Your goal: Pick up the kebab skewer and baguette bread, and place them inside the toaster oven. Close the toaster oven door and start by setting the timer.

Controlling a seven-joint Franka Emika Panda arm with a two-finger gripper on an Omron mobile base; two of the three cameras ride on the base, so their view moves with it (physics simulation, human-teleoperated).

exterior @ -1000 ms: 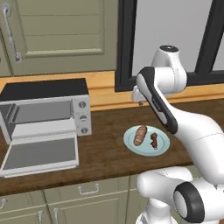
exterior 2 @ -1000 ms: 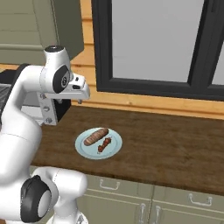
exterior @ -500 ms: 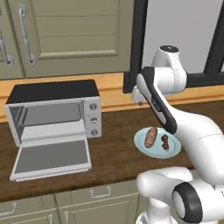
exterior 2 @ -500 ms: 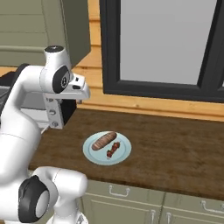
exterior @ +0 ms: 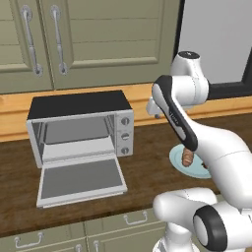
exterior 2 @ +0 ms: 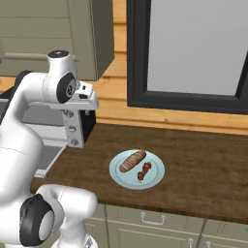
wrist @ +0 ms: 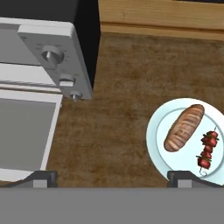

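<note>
Hovering high above the wooden counter [wrist: 122, 78], the gripper [wrist: 113, 177] is standing with its jaws spread wide and holding nothing, its two dark tips showing far apart at the bottom of the hand view. In that view the pale blue plate [wrist: 154, 131] is lying at about four o'clock from the centre, with the baguette bread [wrist: 184, 127] resting on it and the kebab skewer [wrist: 207, 150] lying just beside the loaf, toward the plate's three o'clock edge. The two do not appear to be touching, though the gap is slim. The toaster oven [wrist: 43, 48] is sitting at about ten o'clock, its knobs [wrist: 51, 57] facing the plate's side, and the toaster oven door [wrist: 22, 131] is lying folded down flat at about eight o'clock, leaving the grey cavity open. In the left base view the oven [exterior: 78, 128] is standing at nine o'clock from the arm, with the plate [exterior: 179, 160] partly hidden behind the forearm. By my reading the task is sitting at its very start: nothing is picked up, and the first grasp is being lined up. The next move is calling for the hand to shift toward four o'clock until it is centred over one food item, turn so the jaws are straddling its narrow width, then descend. The skewer is looking the trickier pick, being thin and low against the plate.
</note>
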